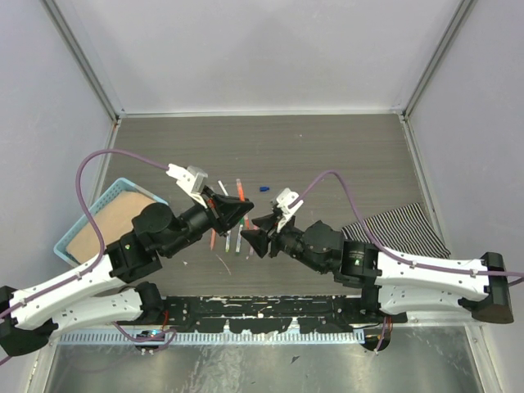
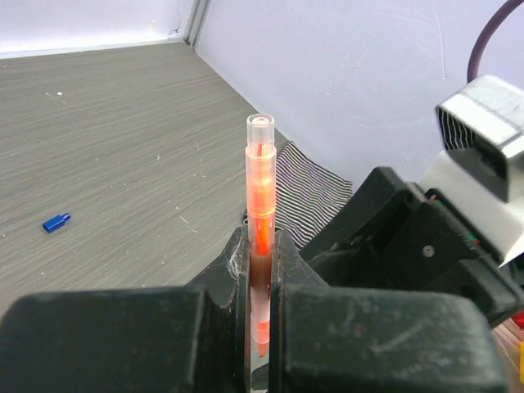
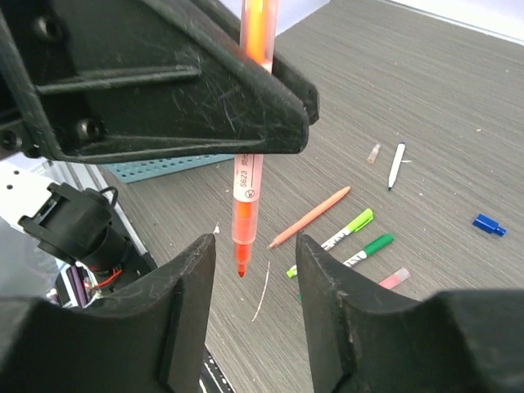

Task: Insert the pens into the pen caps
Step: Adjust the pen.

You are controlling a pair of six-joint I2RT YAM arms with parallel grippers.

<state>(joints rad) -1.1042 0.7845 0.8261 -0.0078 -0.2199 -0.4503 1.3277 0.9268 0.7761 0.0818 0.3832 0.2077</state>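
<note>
Sitting far left is a basket [image 1: 82, 223]. Beside it, the left end effector [image 1: 244, 214] is clamped on an orange pen [image 2: 260, 188]. The right end effector [image 3: 255, 255] has its jaws apart, flanking the pen's tip, seemingly without touching it. Loose pens [image 3: 354, 223] lie on the worktop [image 1: 327, 147] below, a blue cap [image 1: 264, 188] just beyond, and a cloth [image 1: 401, 229] at right.

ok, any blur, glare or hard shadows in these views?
Top external: even soft light, sharp throughout, no glare on the table. Left wrist: the left gripper is blurred up close, the orange pen sharp. Right wrist: the right gripper is soft, the loose pens in focus.
</note>
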